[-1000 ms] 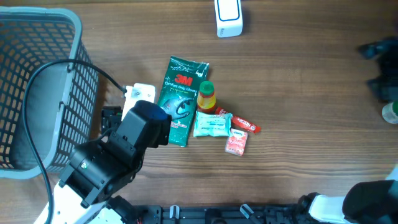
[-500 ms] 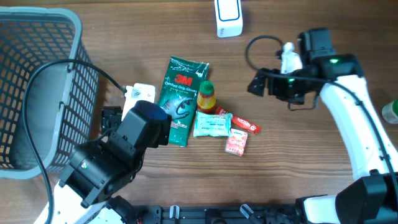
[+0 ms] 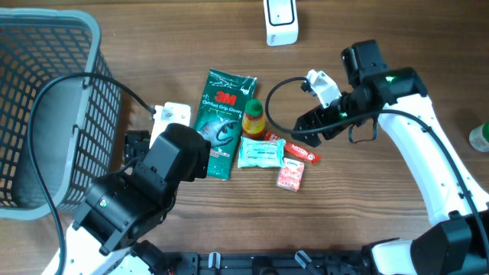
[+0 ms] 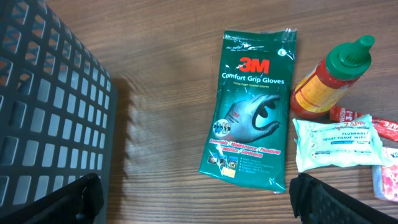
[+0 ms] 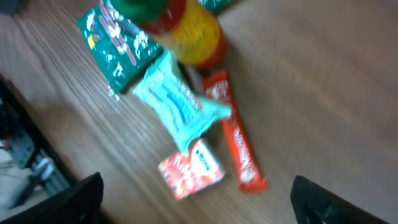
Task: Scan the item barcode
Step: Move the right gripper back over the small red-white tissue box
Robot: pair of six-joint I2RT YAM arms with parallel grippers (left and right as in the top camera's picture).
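A green 3M glove packet (image 3: 222, 122) lies flat on the wooden table. To its right is a red sauce bottle with a green cap (image 3: 254, 118). Beside that lie a pale tissue-wipes packet (image 3: 260, 153), a red bar (image 3: 302, 153) and a small red pack (image 3: 290, 175). The white scanner (image 3: 280, 21) stands at the far edge. My right gripper (image 3: 304, 131) hovers open high above the table, near the red bar (image 5: 239, 149), holding nothing. My left gripper (image 4: 196, 200) is open and empty, short of the glove packet (image 4: 252, 106).
A dark mesh basket (image 3: 46, 99) fills the left side, close to my left arm (image 3: 145, 191), and a black cable runs over its rim. A white part of my left gripper shows between the basket and the glove packet. A greenish object (image 3: 480, 137) shows at the right edge.
My right arm has swung in from the right and moved left and nearer, now over the small items. The left arm and all items have stayed still.
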